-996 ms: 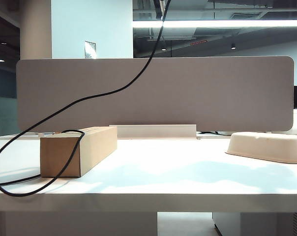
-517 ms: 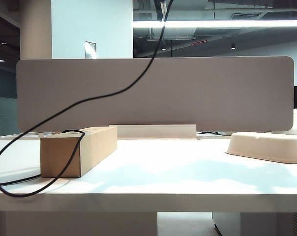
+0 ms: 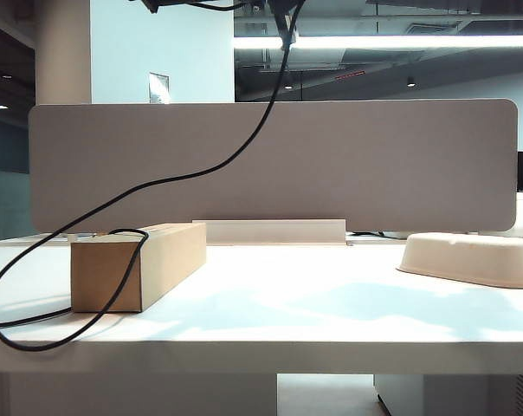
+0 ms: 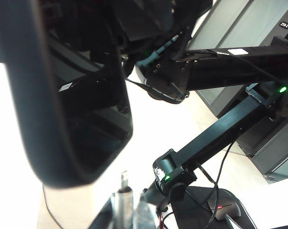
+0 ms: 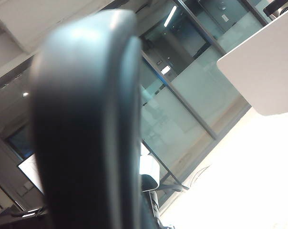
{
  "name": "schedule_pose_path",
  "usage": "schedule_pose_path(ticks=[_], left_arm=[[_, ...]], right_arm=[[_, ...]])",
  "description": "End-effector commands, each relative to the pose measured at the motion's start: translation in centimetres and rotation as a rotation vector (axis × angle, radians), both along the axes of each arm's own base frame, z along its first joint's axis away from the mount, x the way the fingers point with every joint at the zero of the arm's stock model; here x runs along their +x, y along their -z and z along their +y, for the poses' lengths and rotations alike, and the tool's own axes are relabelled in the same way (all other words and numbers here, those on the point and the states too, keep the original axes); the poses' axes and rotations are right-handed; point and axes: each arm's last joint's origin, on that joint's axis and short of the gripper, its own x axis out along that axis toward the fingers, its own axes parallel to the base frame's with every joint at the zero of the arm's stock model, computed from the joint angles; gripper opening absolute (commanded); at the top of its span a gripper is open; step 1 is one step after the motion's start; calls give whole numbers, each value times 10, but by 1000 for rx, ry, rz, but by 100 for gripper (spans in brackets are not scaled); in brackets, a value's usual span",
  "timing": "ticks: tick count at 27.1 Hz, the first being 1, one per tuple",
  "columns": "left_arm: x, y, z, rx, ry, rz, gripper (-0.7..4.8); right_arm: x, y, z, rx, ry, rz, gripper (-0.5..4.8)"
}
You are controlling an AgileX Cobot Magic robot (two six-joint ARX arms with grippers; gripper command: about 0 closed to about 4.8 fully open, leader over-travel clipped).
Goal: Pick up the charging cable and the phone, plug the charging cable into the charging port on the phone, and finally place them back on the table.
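Note:
Both grippers are high above the table (image 3: 331,347); only dark parts of them show at the exterior view's top edge. The black charging cable (image 3: 158,184) hangs from there in a long loop over the table's left end. In the left wrist view my left gripper (image 4: 127,212) is shut on the cable's plug (image 4: 124,183), whose silvery tip points at the rounded end of the black phone (image 4: 63,95), a short gap away. The phone (image 5: 82,124) fills the right wrist view, with my right gripper shut on it and its jaws hidden behind it. I cannot make out the charging port.
A cardboard box (image 3: 140,264) lies on the table's left part with the cable draped over it. An off-white tray (image 3: 474,258) sits at the right. A grey divider panel (image 3: 331,165) runs along the back. The right arm (image 4: 220,62) crosses the left wrist view.
Dark parts of the hands have dropped into view at the exterior view's top edge. The hanging cable has shifted slightly with them. Box and tray have not moved.

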Motion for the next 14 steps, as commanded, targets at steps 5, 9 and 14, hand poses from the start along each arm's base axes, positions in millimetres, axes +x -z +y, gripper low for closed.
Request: schedule_pose_path(ticks=[5,9,14], left_arm=[[1,-7,-1,-19,-49,-41,-6],[1,-8,-1,-16,-48,-25,-6],[0,-6,0,-4,-29,-2,-6]], right_arm=[[-3,-6,0,-4,-10,-47,-7],[-3,-6,0,-5,-9,-39,-7],[-2,-6,0,-9,6,-50,-7]])
